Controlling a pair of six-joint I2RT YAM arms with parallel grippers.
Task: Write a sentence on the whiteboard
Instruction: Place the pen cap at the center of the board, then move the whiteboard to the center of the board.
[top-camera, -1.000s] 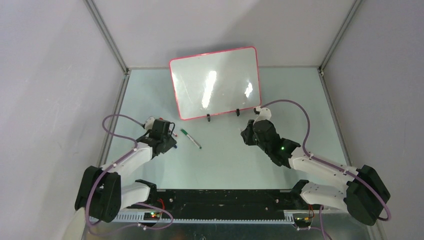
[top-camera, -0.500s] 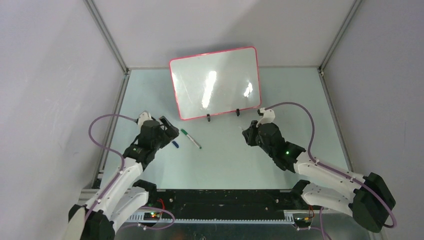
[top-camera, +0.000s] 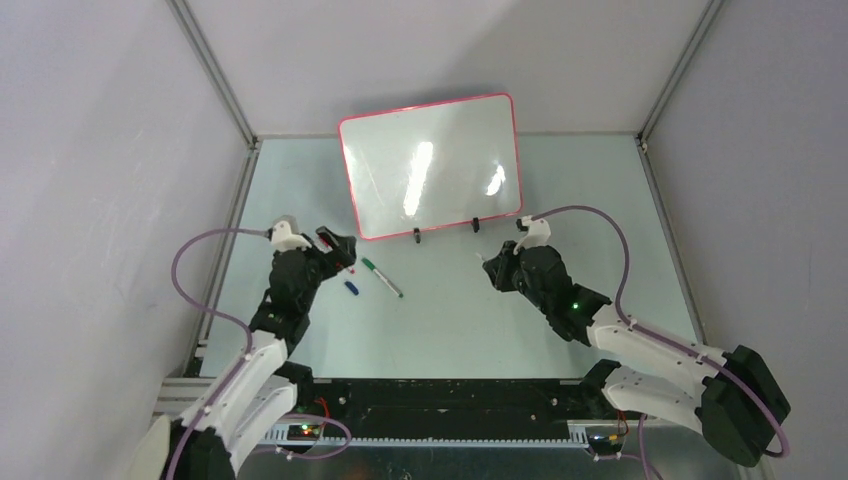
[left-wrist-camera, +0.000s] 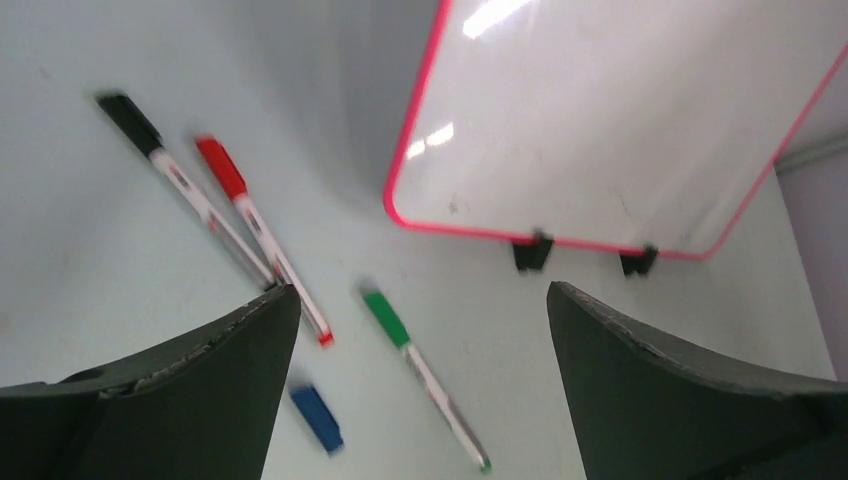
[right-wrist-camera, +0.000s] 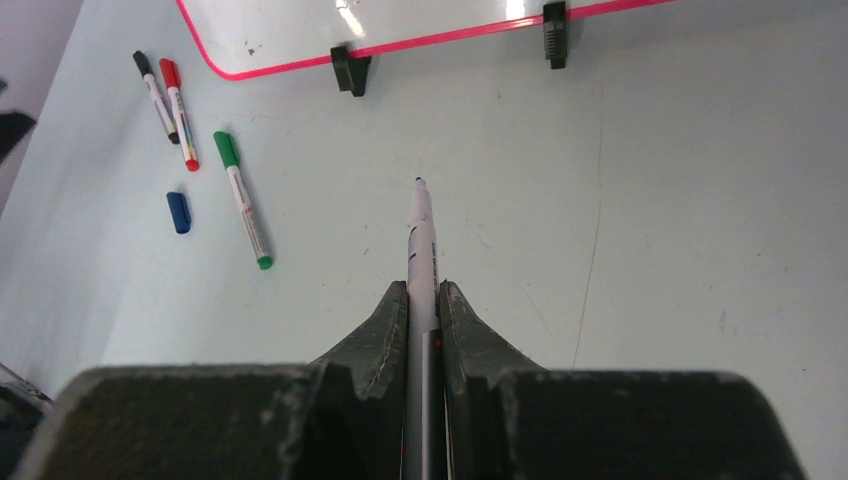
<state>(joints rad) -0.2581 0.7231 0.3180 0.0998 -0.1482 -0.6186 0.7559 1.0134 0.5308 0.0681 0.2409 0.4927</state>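
The whiteboard (top-camera: 430, 165) leans upright at the back on two black clip feet, with a pink frame (left-wrist-camera: 405, 170) and its lower edge (right-wrist-camera: 450, 38) facing the arms. Its face shows only glare; no sentence is in view. My right gripper (top-camera: 497, 270) (right-wrist-camera: 424, 290) is shut on an uncapped marker (right-wrist-camera: 421, 240), whose tip points toward the board and stops short of its feet. My left gripper (top-camera: 335, 250) (left-wrist-camera: 422, 295) stands open and empty above the table, over a blue cap (left-wrist-camera: 316, 418) and a green-capped marker (left-wrist-camera: 420, 375).
Left of the board's feet, a red-capped marker (left-wrist-camera: 255, 235) and a black-capped marker (left-wrist-camera: 180, 185) lie side by side. The green-capped marker (top-camera: 381, 277) and the blue cap (top-camera: 350, 288) lie just right of the left gripper. Grey walls close the table in.
My left gripper has opened wide, and the blue cap now lies loose on the table. The left arm has risen and moved slightly toward the board. The right gripper shifted slightly, still holding its marker.
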